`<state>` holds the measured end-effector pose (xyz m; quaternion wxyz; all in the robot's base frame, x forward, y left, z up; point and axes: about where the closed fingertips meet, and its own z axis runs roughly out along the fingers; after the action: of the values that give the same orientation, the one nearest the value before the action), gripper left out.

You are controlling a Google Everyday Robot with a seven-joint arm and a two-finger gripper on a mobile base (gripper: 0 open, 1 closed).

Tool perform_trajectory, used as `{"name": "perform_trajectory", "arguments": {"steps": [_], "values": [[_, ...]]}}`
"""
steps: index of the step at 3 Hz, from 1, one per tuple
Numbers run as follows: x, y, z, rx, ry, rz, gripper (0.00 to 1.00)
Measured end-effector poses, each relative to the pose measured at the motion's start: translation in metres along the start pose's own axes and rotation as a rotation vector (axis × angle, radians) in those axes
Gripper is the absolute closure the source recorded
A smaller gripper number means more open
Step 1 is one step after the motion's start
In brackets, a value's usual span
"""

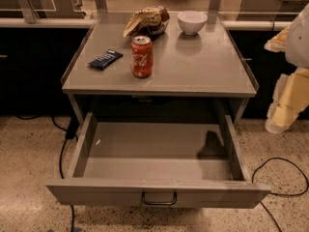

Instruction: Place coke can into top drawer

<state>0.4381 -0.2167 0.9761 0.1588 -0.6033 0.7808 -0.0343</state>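
On tabletop (203,69): coke can (142,57) upright; top drawer (96,192) open; claw (284,114) rt, state unclear.

Tabletop (203,66) bears coke can (142,57), wrapper (105,59), bag (147,21), bowl (192,21); gripper (280,122) beside its right edge.

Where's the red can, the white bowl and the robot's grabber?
coke can (142,57): camera view, middle of its red side.
white bowl (192,26): camera view, its outer wall.
gripper (280,119): camera view, far right edge of the picture, its pale lower end.
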Motion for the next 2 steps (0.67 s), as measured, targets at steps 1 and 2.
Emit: {"name": "perform_trajectory", "arguments": {"steps": [1,2], "values": [[0.0,0.0,0.0,0.0,0.0,0.0,0.0],[-0.0009,-0.0015,0.0026,-0.01,0.015,0.001,0.0]]}}
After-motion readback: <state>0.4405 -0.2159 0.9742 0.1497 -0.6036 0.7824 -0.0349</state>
